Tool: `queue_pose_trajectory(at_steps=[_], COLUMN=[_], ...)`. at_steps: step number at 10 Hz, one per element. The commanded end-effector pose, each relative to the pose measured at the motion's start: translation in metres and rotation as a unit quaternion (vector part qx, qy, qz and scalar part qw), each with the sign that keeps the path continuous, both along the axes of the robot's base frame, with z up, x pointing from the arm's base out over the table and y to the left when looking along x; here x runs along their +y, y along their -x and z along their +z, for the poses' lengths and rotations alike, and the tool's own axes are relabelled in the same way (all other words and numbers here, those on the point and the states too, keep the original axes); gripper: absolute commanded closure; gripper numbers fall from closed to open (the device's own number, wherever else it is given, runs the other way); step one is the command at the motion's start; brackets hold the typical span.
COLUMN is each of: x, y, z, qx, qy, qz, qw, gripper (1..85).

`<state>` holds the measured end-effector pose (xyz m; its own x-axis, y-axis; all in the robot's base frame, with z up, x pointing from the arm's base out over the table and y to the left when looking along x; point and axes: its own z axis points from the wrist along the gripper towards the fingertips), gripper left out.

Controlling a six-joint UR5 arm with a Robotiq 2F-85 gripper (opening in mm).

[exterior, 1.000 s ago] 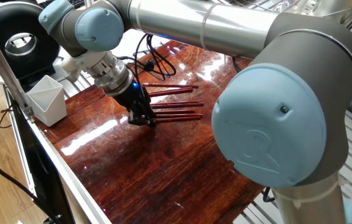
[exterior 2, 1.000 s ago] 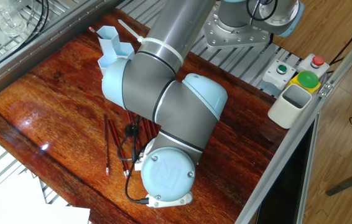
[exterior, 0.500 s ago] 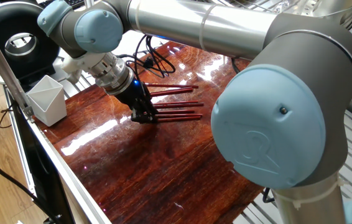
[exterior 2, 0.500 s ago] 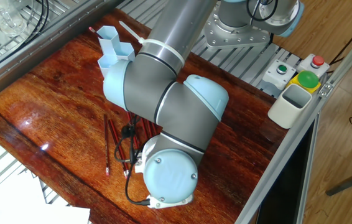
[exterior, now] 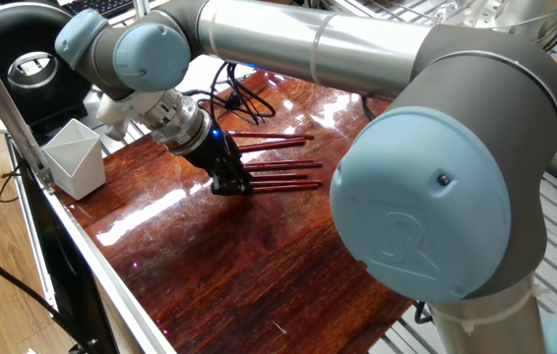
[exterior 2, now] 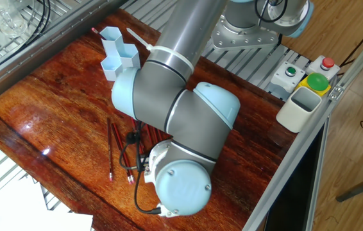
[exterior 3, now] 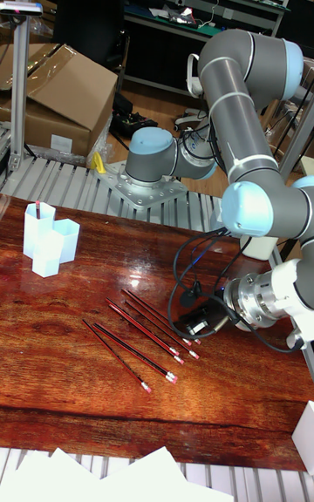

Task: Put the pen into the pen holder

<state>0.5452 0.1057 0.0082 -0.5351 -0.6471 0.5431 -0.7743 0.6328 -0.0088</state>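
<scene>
Several red pens (exterior: 283, 167) lie side by side on the dark wooden table (exterior: 259, 265); they also show in the other fixed view (exterior 2: 111, 144) and the tall view (exterior 3: 139, 336). My gripper (exterior: 231, 185) is down at table level at their near ends, its dark fingers spread over the tips and seemingly open; no pen is lifted. In the tall view the gripper (exterior 3: 194, 322) sits right of the pen ends. The arm hides it in the other fixed view. The light blue pen holder (exterior 2: 118, 54) stands at the far table corner (exterior 3: 48, 239), well away from the gripper.
A pale grey-white angular cup (exterior: 72, 157) stands by the table edge near the gripper. A red-tipped stick (exterior 3: 39, 204) pokes out of the holder. Black cables (exterior: 244, 88) loop behind the gripper. A button box (exterior 2: 310, 74) sits off the table's side.
The gripper has shifted slightly to the right along the pen ends. The pens have not moved.
</scene>
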Motion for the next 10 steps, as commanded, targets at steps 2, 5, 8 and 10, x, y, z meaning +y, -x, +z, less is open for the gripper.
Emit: queue_pose_trajectory(at_steps=[2,5,8,10], x=[0.002,0.003,-0.001,-0.001], y=[0.002,0.002,-0.006,-0.006], z=[-0.001,0.006,0.005,0.008], qx=[0.005,0.006,0.002,0.005], qy=[0.005,0.016,0.012,0.010], qz=[0.005,0.004,0.014,0.017], qw=[1.0000,0.9998,0.9998,0.9998], gripper=[55.7,55.7,53.3,50.0])
